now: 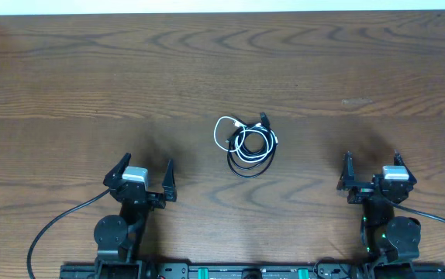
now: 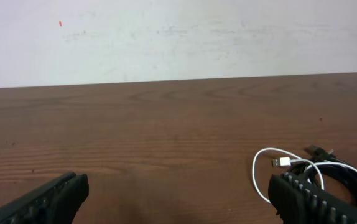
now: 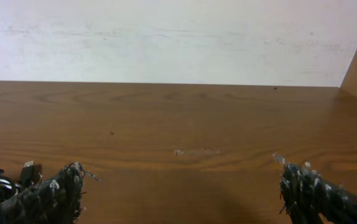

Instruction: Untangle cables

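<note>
The overhead view looks straight down on the bench, with the cables mid-frame. Both wrist views sit low over the bench, one on each side of the cables, facing the far wall. All three views share the cables.

surface: dark brown wood-grain table | on it: tangled bundle of thin black and white cables, mid-table

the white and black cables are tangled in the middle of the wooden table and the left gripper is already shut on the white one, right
Not quite. The overhead view shows the left gripper open and empty, short of the pile. The thin white cable and thin black cables do lie tangled in the middle of the brown wooden table.
</note>
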